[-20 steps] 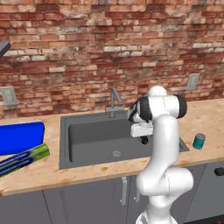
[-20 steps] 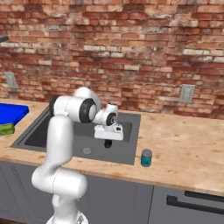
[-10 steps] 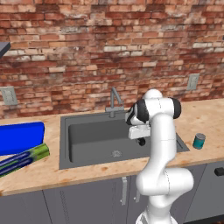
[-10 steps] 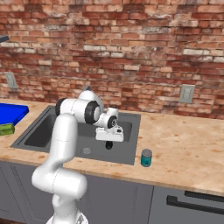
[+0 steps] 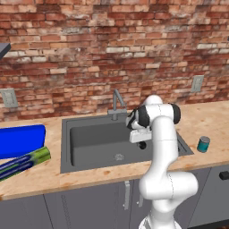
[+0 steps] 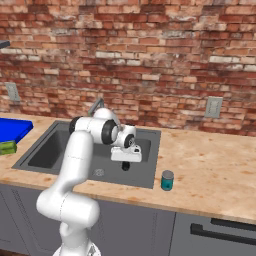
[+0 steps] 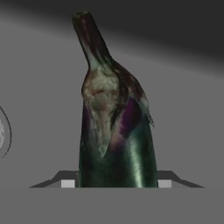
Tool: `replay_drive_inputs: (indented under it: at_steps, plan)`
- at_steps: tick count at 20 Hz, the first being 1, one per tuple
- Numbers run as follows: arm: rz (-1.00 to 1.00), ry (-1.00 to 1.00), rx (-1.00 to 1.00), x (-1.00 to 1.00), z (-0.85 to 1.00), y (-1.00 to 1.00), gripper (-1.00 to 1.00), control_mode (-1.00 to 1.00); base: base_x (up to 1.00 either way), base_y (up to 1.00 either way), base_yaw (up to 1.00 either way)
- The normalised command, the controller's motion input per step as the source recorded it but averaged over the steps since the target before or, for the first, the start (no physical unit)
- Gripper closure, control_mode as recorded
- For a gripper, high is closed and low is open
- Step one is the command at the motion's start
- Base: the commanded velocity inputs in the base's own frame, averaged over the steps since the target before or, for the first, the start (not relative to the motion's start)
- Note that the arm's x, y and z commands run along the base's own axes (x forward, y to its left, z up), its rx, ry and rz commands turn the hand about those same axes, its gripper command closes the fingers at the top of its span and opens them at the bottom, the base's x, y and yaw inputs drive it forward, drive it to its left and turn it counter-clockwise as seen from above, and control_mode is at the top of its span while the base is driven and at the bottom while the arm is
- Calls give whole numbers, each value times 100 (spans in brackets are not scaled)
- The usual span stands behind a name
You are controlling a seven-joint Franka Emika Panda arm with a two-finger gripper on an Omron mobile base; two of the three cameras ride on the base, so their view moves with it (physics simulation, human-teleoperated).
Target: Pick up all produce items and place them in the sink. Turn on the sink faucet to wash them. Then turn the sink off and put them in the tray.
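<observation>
Your two-finger gripper (image 7: 117,183) is clamped, jaws partway apart, on the near-black, teardrop-shaped eggplant (image 7: 114,127), hanging over the right part of the dark grey rectangular sink (image 5: 89,138). Judging by this, you're still on placing: releasing, running the thin grey faucet (image 5: 117,102), and moving it to the bright blue tray (image 5: 20,141) left of the sink all remain.

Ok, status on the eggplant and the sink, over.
Gripper shut on eggplant, over sink. Faucet behind, apart. Nothing in the way.
</observation>
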Motion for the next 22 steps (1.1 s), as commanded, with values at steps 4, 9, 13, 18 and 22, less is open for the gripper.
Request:
replay_drive_inputs:
  at_steps: [4,9,13,18,22]
  plan:
    - [2,0,0,37,-28,1,100,-100,0,0,0]
    - [3,0,0,20,-21,0,100,-100,0,0,0]
    - [3,0,0,2,-22,1,100,-100,0,0,0]
    - [0,3,0,0,-24,5,-100,-100,0,0,0]
    - [1,0,0,0,-10,0,-100,-100,0,0,0]
